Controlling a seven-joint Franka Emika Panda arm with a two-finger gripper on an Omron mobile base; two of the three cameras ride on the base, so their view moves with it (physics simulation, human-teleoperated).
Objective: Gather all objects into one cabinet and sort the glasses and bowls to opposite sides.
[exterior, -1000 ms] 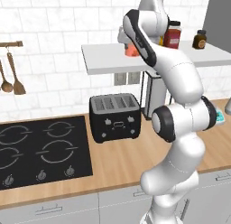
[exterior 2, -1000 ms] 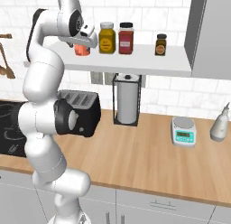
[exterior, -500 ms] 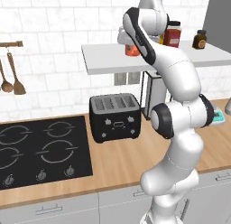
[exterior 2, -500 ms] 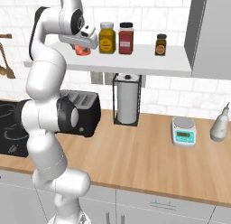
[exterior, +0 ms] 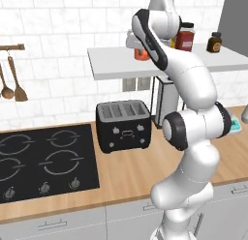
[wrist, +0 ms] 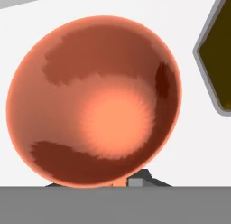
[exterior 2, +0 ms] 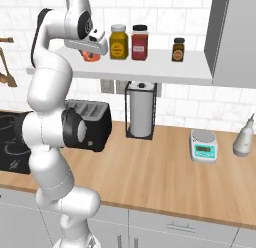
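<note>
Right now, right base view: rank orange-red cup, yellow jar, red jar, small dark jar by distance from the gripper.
1. orange-red cup, at the gripper, shelf's left end.
2. yellow jar, just right of it.
3. red jar, mid-shelf.
4. small dark jar, farthest right.

Rendered home kitchen
Lower left: black hob; centre: toaster on wood counter, white tiled wall.

Arm reaches high, wrist bent downward; gripper points down, jaws nearly closed.
</note>
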